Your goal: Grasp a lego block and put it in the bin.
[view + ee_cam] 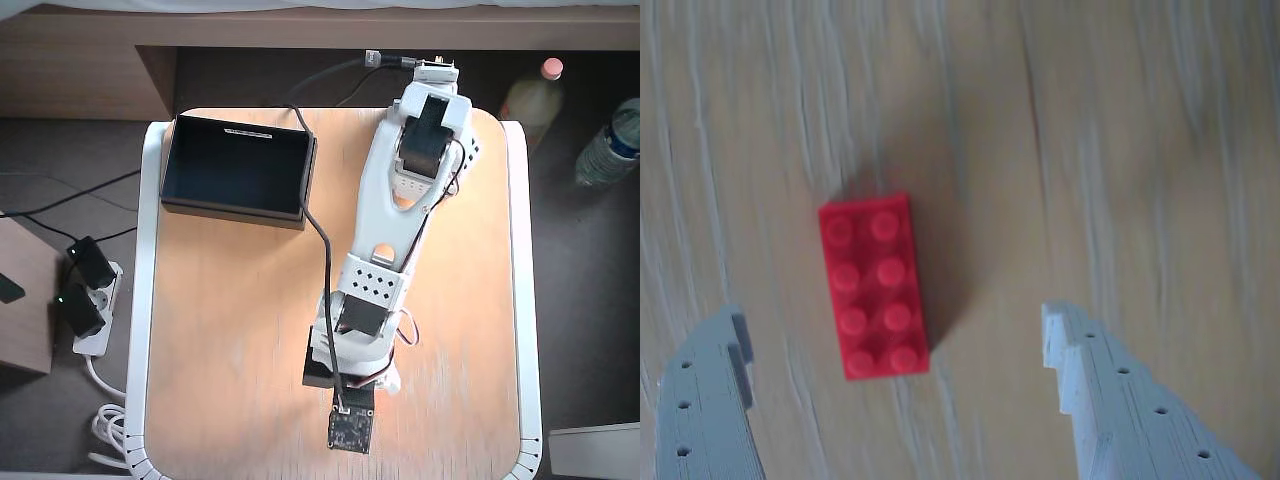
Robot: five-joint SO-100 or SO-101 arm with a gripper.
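Hovering open over the block (874,287), the gripper (895,345) has a jaw on each side; next it must drop and squeeze, then go to the far-left bin (170,160)

wrist view: gripper (895,345) fingers spread wide, brick (874,285) between them with bare table (1120,150) on both sides. overhead: open wood between arm (400,230) and bin (238,165); cable (322,240) crosses it.
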